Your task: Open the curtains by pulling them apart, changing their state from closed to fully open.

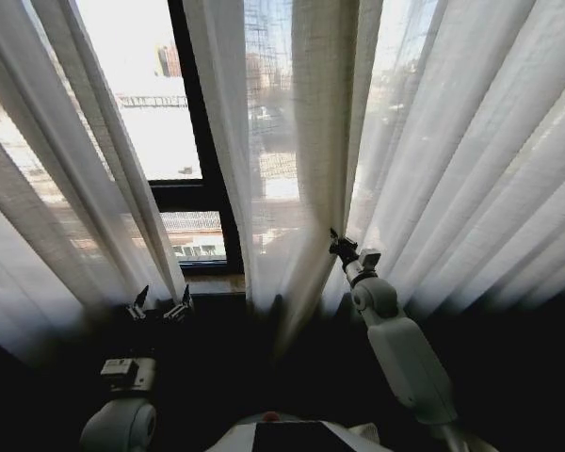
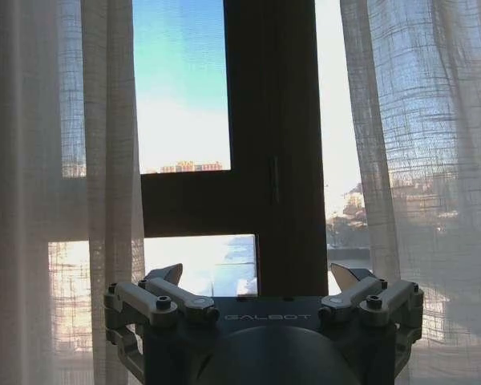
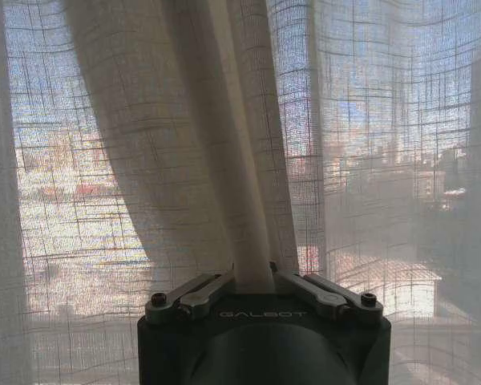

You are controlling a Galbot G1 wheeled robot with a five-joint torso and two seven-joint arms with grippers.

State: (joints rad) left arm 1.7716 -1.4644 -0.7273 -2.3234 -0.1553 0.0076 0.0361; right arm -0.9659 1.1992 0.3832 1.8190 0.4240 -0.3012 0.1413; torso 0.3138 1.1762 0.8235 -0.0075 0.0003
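Right gripper [image 1: 337, 241], 4 o'clock of centre: pinched on right curtain [image 3: 248, 200] pleat | left gripper [image 1: 160, 303], 8 o'clock: spread wide, empty, beside left curtain [image 1: 85, 160] | sheer fabric: light, limp; gather a fold

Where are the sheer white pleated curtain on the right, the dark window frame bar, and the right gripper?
Sheer white pleated right curtain [image 1: 471, 160], head view, on its mid folds.
Dark window frame bar [image 2: 276, 144], left wrist view, on the upright post.
Right gripper [image 3: 254, 277], right wrist view, between fingertips pinching fabric.
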